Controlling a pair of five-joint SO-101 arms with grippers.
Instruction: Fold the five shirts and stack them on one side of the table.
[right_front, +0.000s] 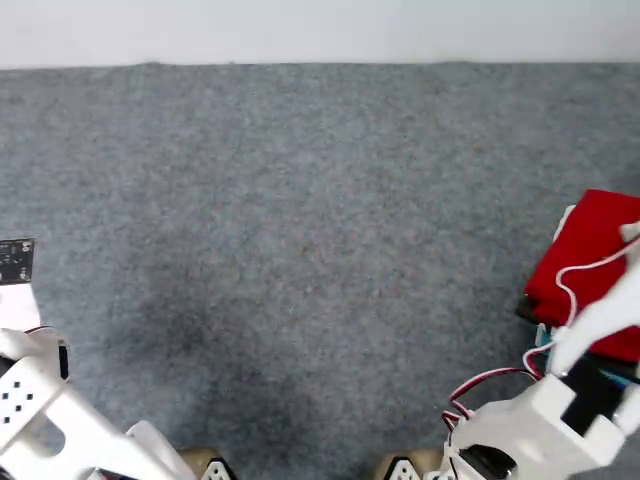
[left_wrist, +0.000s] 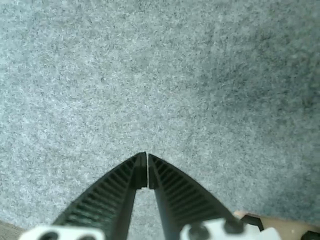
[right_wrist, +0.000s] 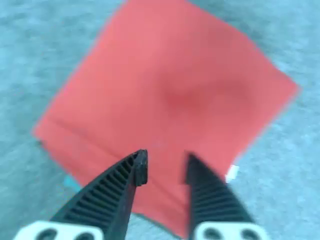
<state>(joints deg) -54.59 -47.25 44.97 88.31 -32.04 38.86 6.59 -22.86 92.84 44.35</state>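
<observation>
Grey felt tabletop (right_front: 300, 220) runs from a white wall (right_front: 320, 30) at the far side down to the two arm bases at the near edge.

**Task item.** A folded red shirt (right_front: 590, 250) is the top layer of a stack (right_front: 530, 310) at the edge of the high view. Thin edges of white, dark and blue cloth show beneath the red layer. In the right wrist view the red shirt (right_wrist: 170, 90) lies flat as a rough square, with a blue edge showing past one side and a small white tag (right_wrist: 231, 173) at another.

**Right arm.** The right arm (right_front: 540, 420) stands just beside the stack on its near side, and its upper part crosses over the red shirt. Red and white wires (right_front: 480, 385) loop from the arm's body towards the stack. The right gripper (right_wrist: 165, 170) sits directly over the red shirt with its fingers parted by a moderate gap. Nothing is clamped between them, and red cloth shows through the gap. The fingertips are clear of the cloth.

**Left arm.** The left arm (right_front: 40, 410) is well apart from the stack, on the opposite side of the tabletop. The left gripper (left_wrist: 147, 170) has its fingertips pressed together — fully closed, holding nothing — over bare felt.
</observation>
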